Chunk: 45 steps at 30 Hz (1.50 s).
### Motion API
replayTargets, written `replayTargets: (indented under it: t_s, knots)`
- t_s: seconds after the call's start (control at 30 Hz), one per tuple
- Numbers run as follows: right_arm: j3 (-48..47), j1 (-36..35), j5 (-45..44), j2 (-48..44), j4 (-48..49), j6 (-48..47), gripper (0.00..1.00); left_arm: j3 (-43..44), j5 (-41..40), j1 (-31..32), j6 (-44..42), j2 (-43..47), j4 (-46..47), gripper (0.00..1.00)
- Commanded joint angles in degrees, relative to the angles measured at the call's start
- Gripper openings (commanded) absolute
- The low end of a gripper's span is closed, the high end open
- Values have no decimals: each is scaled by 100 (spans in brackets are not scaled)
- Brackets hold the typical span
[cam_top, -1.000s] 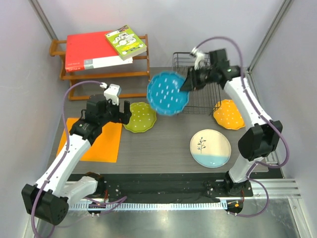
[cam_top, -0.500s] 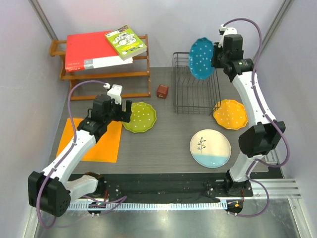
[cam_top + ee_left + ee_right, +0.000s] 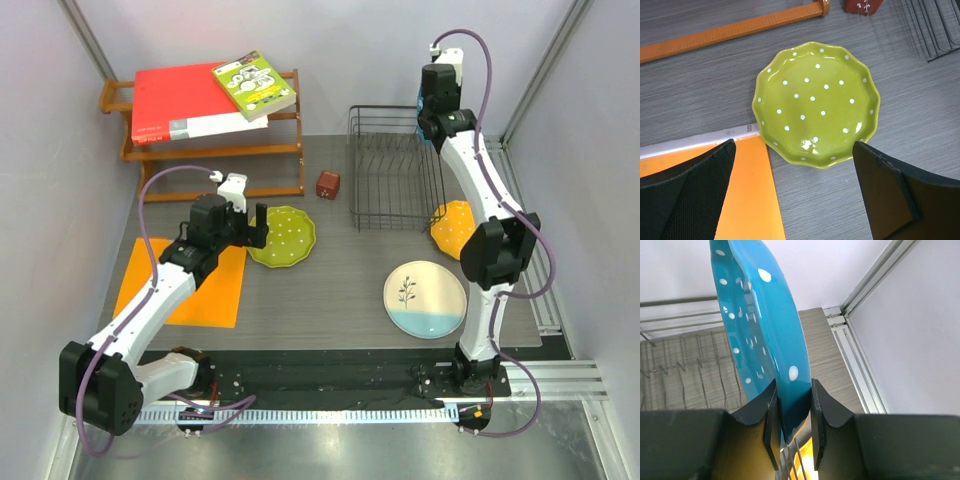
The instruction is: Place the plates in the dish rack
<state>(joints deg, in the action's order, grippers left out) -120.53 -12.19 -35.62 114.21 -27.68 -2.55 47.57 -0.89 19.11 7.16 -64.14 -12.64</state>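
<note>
Far left, the flat orange mat lies on the table. Beside it the left claw hangs spread wide, gripping nothing, right over the lime green plate, which sits flat with its edge by the mat's corner. Past that, a small dark red block stands just left of the dish rack. The black wire rack is at the back of the table with no plate visible in it. Above its far right corner the right claw pinches the blue plate by its rim, held on edge. From overhead the arm hides that plate, so I can't tell which slot it lines up with. Nearer the front, the cream plate lies flat. The orange-yellow plate sits right of the rack, half covered by the arm.
</note>
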Motion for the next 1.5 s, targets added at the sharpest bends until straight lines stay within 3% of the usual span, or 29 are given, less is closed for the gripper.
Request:
replayTargets:
  t_s: [0.0, 1.0, 1.07, 1.1, 1.2, 1.3, 1.33, 1.4, 1.43, 1.47]
  knots:
    - [-629, -100, -604, 82, 668, -44, 1, -37, 62, -13, 75, 86, 306, 100]
    - [-981, -126, -930, 1595, 123, 246, 1, 51, -307, -13, -83, -55, 122, 99]
    - [-911, -126, -930, 1604, 123, 246, 8, -2, -298, -13, -92, -55, 113, 99]
    - [-893, -118, -921, 1595, 105, 246, 24, -28, -263, -13, -100, -81, 130, 100]
    - [-867, -135, -877, 1473, 105, 228, 45, -64, -70, -13, -109, -318, 218, 99]
    - [-1015, -205, -894, 1262, -52, 115, 53, 24, 53, 5, -66, -722, 192, 90]
    - [-1156, -275, -921, 1209, -131, 79, 54, 68, 71, 22, 4, -853, 183, 74]
    - [-1166, -346, -860, 911, -299, 35, 55, 277, 316, 40, 119, -1274, -44, 58]
    - [-1018, -407, -729, 788, -334, 18, 55, 322, 387, 48, 250, -1407, -123, 42]
    - [-912, -451, -684, 482, -334, 17, 56, 366, 457, 83, 312, -1539, -194, 36]
